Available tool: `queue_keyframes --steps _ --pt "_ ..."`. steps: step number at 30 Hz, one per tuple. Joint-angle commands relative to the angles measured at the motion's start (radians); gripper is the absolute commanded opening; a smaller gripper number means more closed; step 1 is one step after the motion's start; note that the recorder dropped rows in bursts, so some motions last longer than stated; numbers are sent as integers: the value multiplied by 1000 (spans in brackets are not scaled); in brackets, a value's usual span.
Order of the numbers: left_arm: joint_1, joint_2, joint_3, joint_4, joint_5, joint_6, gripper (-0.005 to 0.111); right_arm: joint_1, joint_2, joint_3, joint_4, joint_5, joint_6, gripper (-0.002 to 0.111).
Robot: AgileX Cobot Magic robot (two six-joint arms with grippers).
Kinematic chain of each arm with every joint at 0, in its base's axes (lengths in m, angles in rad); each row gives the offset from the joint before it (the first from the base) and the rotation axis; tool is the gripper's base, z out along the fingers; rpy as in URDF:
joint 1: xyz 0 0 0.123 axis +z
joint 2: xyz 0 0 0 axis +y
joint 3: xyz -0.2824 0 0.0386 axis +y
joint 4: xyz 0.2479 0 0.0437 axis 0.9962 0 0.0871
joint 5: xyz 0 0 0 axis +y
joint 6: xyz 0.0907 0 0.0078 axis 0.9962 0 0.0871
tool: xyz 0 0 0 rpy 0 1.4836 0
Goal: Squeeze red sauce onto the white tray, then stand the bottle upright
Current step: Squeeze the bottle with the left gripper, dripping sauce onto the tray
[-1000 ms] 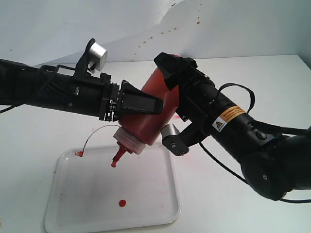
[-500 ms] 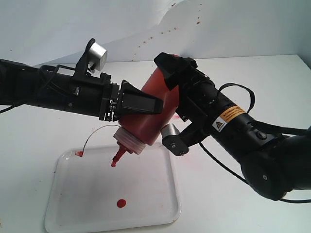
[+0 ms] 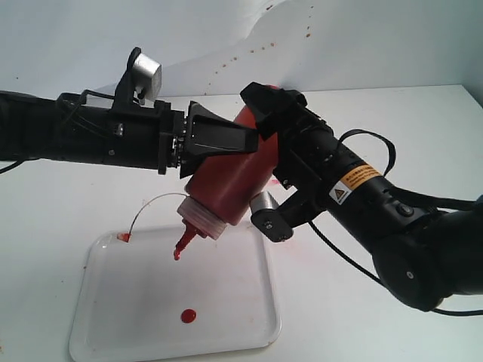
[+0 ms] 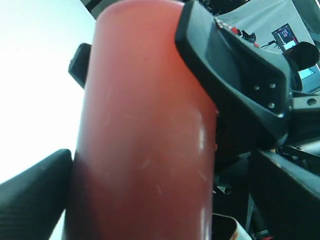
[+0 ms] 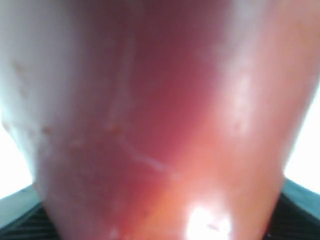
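The bottle (image 3: 226, 177) hangs tilted over the white tray (image 3: 113, 332), its red-stained nozzle (image 3: 181, 243) pointing down and its tethered tip cap (image 3: 123, 237) dangling by the tray's far corner. A small round blob of red sauce (image 3: 189, 315) lies on the tray below. My right gripper (image 3: 262, 113) is shut on the bottle's raised base end; the bottle (image 5: 160, 120) fills its wrist view. My left gripper (image 3: 243, 137) straddles the bottle's upper body with its jaws open. In the left wrist view a gap shows beside the bottle (image 4: 145, 150).
The tray sits on a white table (image 3: 392, 128) near its front left. A pale backdrop with small red specks (image 3: 256, 49) rises behind. The right arm (image 3: 392, 226) and its black cable (image 3: 377, 147) cross the table to the right of the tray.
The left gripper has slid up along the bottle toward its base, while the bottle, its nozzle and the right gripper have stayed where they were. The blob on the tray has grown a little.
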Motion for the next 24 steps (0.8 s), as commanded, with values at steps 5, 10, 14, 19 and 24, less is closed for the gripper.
queue_keyframes --steps 5,10,14,19,24 --pt "-2 -8 -41 -6 9 -9 88 2 -12 -6 -5 -35 -11 0" --pt "-4 -3 -41 41 -39 -9 78 2 -12 -6 -5 -35 -11 0" --pt "-4 0 -41 39 -30 -9 46 2 -12 -6 -5 -35 -11 0" --pt "-4 0 -41 59 -20 -5 0 2 -12 -6 -5 -35 -11 0" --pt "-4 0 -41 68 -16 -7 0 2 -12 -6 -5 -35 -11 0"
